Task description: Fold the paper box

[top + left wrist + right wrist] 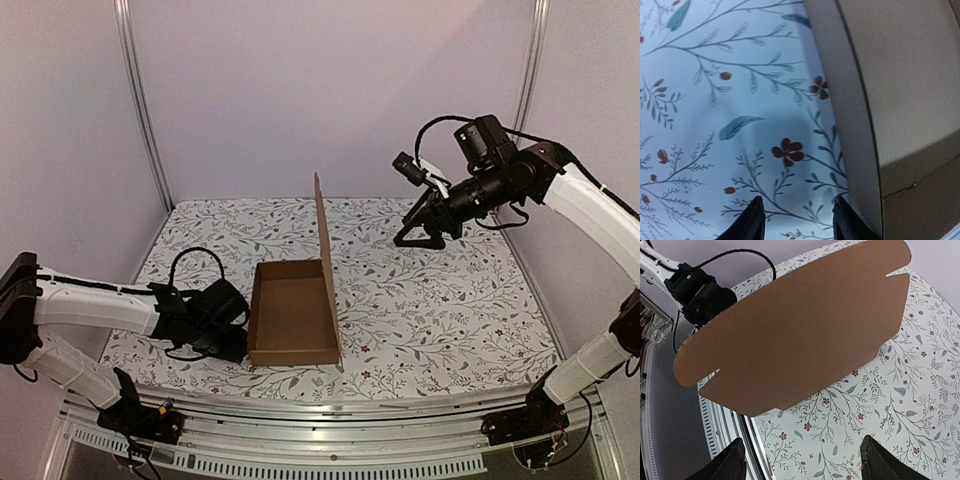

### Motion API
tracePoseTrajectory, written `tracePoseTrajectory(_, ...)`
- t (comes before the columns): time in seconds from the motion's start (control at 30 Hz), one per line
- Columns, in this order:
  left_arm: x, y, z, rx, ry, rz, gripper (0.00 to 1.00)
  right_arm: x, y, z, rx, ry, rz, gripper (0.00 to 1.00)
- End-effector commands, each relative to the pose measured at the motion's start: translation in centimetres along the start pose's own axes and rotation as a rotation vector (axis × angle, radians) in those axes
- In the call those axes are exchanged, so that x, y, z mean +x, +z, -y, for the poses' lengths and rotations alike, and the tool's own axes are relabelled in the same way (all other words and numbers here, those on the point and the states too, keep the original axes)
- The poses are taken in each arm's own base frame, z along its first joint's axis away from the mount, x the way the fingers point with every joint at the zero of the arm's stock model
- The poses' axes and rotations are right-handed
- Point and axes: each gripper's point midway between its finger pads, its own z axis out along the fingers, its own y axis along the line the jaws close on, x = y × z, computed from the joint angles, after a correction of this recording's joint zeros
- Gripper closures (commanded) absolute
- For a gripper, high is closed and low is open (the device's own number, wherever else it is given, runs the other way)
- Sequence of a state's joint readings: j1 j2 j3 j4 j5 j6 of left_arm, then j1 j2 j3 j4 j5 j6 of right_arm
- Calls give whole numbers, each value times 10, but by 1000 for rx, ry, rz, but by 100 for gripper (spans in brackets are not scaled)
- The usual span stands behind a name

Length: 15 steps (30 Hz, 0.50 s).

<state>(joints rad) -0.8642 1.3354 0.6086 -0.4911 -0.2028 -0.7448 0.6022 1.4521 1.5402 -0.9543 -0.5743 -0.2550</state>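
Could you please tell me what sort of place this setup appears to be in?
Probably a robotics lab test booth: plain pale walls framed by aluminium posts, a floral-printed table cover, and two white-and-black robot arms on a metal rail, with a half-folded brown cardboard box.

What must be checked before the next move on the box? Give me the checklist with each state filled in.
1. Box tray walls raised: ok.
2. Lid standing upright along the tray's right side: ok.
3. Left gripper open and empty, low on the table beside the box's left wall: ok.
4. Right gripper open and empty, raised to the right of the lid and clear of it: ok.
5. Left gripper touching the box wall: cannot tell.
6. Slots in the tray ready for the lid's tabs: cannot tell.
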Motion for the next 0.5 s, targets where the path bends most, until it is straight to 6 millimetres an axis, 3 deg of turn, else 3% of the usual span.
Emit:
tracePoseTrajectory(0.0,-20,-13,87,177,142,137,53,-5,-10,-4,-3,76,-71,23)
tracePoseTrajectory(0.17,-5,-15,189,301,370,168,51,-16,-17,0,15,69,-114,22)
tracePoseTrajectory(0.3,20,3,248,330,536,109,49,-30,-35,2,75,4,-92,21)
tracePoseTrajectory(0.4,26,-1,261,338,590,113,49,-30,-44,16,177,-54,-103,21)
tracePoseTrajectory(0.47,23,-12,259,347,603,139,49,-28,-47,26,235,-97,-125,21)
